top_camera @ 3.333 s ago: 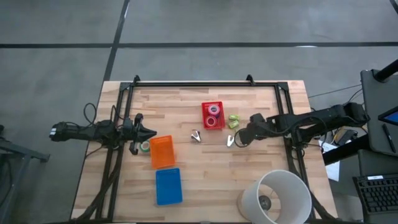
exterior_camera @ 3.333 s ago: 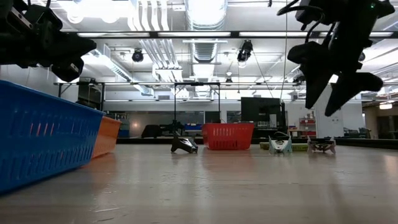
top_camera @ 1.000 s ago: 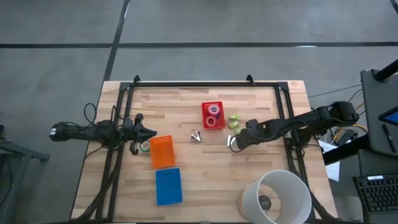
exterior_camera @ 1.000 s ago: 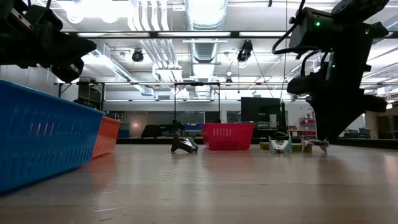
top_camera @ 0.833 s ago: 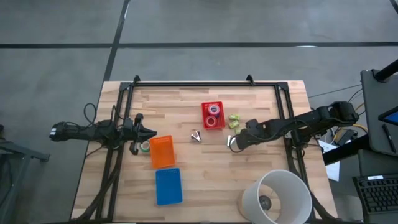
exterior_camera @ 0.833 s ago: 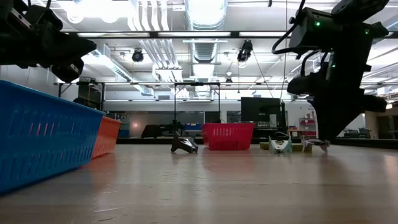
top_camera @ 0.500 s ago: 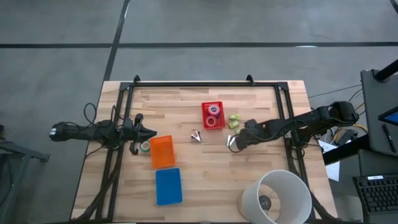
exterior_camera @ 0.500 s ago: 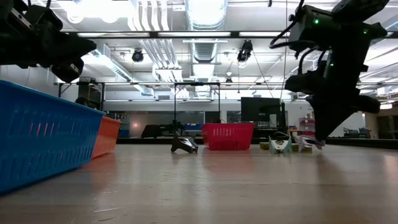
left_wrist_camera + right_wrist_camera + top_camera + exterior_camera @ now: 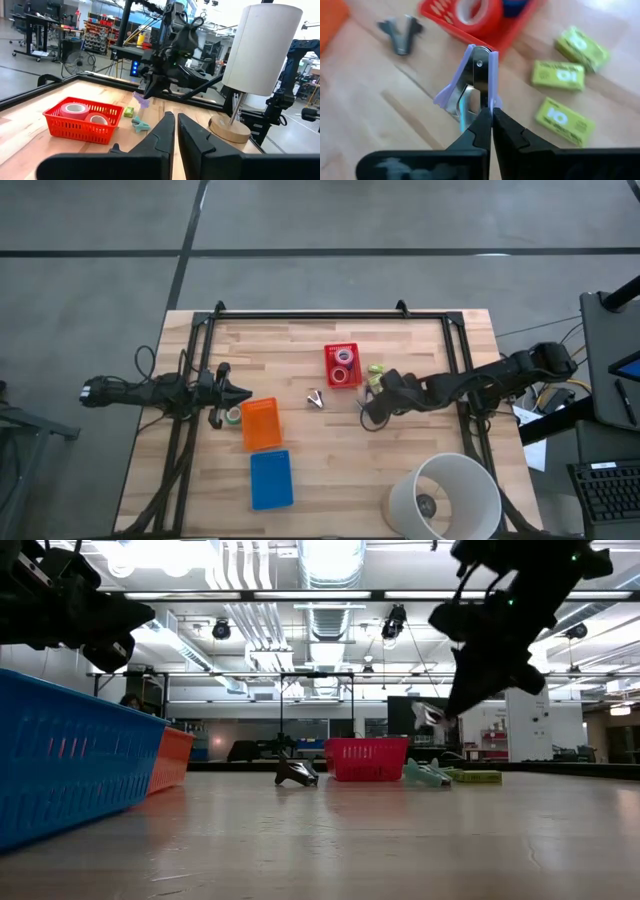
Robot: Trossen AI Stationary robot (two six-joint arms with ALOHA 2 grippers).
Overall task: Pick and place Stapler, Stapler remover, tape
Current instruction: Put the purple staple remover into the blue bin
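Note:
My right gripper (image 9: 491,116) is shut on a lilac staple remover (image 9: 472,80), held above the table's middle right (image 9: 366,418). A dark staple remover (image 9: 316,399) lies on the wood to its left. A teal claw-shaped piece (image 9: 425,773) lies near the green boxes. Rolls of tape (image 9: 343,362) sit in the red basket (image 9: 342,380), and a green roll (image 9: 233,416) lies by the orange basket. My left gripper (image 9: 243,393) waits shut at the table's left side, holding nothing. No stapler shows. My right gripper pinches the lilac staple remover between its two fingers at the end (image 9: 484,106) away from its riveted hinge (image 9: 479,63), beside the lilac wings. The remover sticks out past the fingertips. It is lifted clear of the table (image 9: 428,712), above the wood.
Three green boxes (image 9: 560,76) lie right of the red basket. An orange basket (image 9: 262,423) and a blue one (image 9: 271,479) stand at the near left. A tall white cylinder on a wooden base (image 9: 445,495) stands at the near right. Bare wood lies between (image 9: 330,460).
My right gripper was down at the table over the lilac staple remover and has risen with it, tipping and drifting slightly toward the table's left edge. The remover lay on the wood and is now lifted clear.

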